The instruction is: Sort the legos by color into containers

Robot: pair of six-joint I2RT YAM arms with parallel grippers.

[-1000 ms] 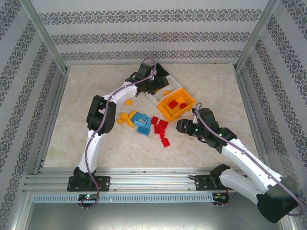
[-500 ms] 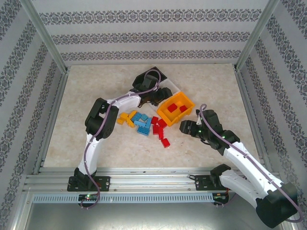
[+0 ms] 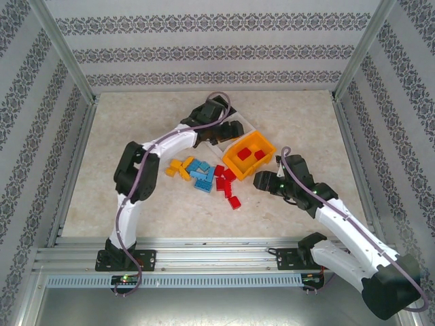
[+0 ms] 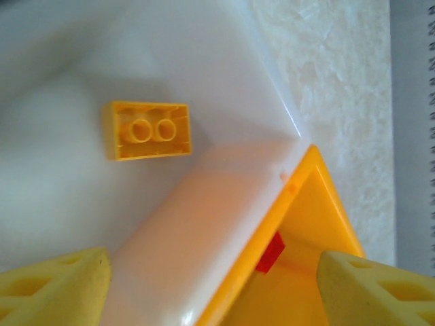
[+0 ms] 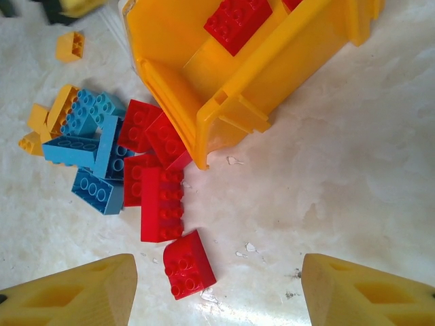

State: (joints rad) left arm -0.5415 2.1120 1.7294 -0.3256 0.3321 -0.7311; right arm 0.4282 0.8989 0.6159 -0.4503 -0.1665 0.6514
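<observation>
Left drop looks done — left end effector [image 4: 214,292] gapes empty over the white bin [image 4: 224,224], orange-yellow brick [image 4: 148,129] lying inside; right end effector [image 5: 217,292], open & empty, hovers above red bricks [image 5: 161,204] on the tabletop [image 5: 353,170] by the orange bin [image 5: 177,61] — next, prob. lower and pinch one.

legos pile [image 3: 207,178]: on table [image 3: 136,122], left-front of containers [image 3: 268,144], touching | containers' right-end bin [image 5: 224,88]: two legos [image 3: 244,153] inside | middle bin [image 4: 204,224]: one lego [image 4: 149,130] inside

Red, blue and yellow plastic bricks [image 3: 204,174] crowd the front of the orange plastic bin [image 5: 177,81]; the marbled beige worktop [image 3: 136,122] elsewhere lies open.
</observation>
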